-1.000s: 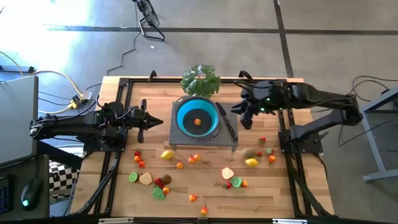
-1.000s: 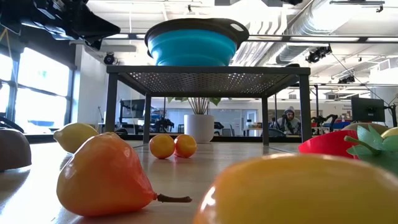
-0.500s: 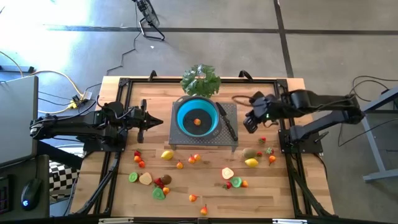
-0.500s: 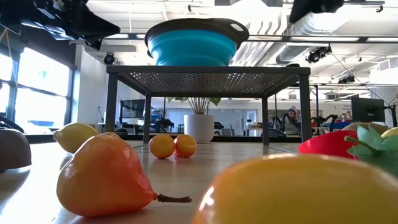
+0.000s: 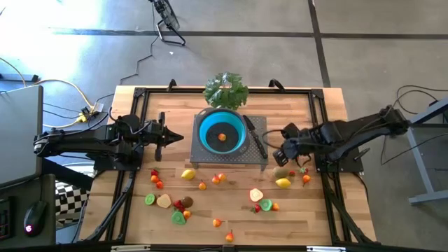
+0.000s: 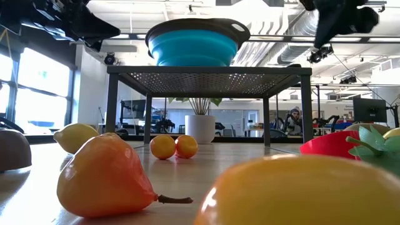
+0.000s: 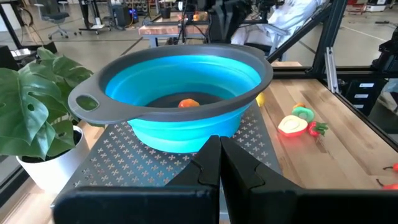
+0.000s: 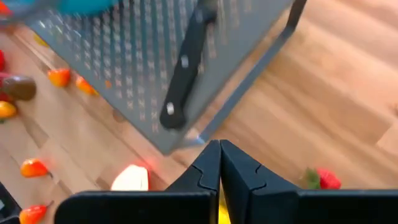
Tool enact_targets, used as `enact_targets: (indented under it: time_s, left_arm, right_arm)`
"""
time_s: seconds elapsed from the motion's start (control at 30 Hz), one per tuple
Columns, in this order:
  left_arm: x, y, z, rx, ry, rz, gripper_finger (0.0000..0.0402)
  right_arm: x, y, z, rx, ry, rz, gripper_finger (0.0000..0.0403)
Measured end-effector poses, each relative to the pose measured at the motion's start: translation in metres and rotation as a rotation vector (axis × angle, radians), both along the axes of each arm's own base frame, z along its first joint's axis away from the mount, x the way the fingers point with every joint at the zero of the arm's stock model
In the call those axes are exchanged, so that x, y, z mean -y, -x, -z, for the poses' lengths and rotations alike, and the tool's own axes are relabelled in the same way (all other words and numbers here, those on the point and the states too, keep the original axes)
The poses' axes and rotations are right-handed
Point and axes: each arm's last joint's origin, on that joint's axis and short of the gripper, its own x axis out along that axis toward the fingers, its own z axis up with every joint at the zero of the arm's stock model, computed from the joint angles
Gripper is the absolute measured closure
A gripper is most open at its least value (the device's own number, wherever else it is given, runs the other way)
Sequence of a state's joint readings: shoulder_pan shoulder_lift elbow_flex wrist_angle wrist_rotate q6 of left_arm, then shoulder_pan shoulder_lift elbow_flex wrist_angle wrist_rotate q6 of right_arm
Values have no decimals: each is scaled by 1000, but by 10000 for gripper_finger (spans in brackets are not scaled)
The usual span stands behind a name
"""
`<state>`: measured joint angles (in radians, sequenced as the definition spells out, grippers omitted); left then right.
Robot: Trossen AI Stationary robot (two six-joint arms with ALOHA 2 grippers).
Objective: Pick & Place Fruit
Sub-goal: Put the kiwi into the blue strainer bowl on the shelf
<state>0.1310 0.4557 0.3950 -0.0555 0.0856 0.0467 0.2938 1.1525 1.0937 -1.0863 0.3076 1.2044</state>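
Observation:
Small toy fruits lie scattered over the near half of the wooden table, among them a lemon (image 5: 187,174), a brown kiwi (image 5: 281,172) and a strawberry (image 8: 323,179). One orange fruit (image 7: 188,104) sits inside the blue bowl (image 5: 222,133), which stands on a grey perforated rack (image 5: 253,159). My right gripper (image 5: 278,157) is shut and empty, pointing steeply down just off the rack's near right corner, above the kiwi. My left gripper (image 5: 178,137) is shut and empty, held level at the rack's left side, facing the bowl.
A black-handled knife (image 8: 186,62) lies on the rack to the right of the bowl. A leafy green plant (image 5: 225,89) stands behind the rack. Black frame rails (image 5: 322,133) run along the table's sides. Bare wood shows at the far right (image 5: 294,105).
My right gripper has swung from beside the rack's far right end toward the table's near edge and downward, tipping steeper and rolling about its own axis. It now hangs over the fruit off the rack's near right corner. No fruit has moved.

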Motion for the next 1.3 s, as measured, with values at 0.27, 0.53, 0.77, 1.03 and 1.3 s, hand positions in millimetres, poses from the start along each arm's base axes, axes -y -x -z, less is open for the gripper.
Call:
enact_targets:
  time_s: [0.27,0.53,0.77,1.03,1.3]
  left_arm:
    - [0,0,0,0,0,0,402]
    - [0,0,0,0,0,-1,402]
    - [0,0,0,1,0,-1,402]
    - [0,0,0,0,0,-1,402]
    - [0,0,0,0,-1,-1,402]
  right_arm:
    - [-24,10,16,-70,-10,-144,401]
    - [-38,8,25,-155,37,-395,401]
    - [-38,-4,37,-211,18,-308,366]
    - [-44,-16,54,-307,79,-418,219]
    - [-55,-27,78,-431,91,-503,115]
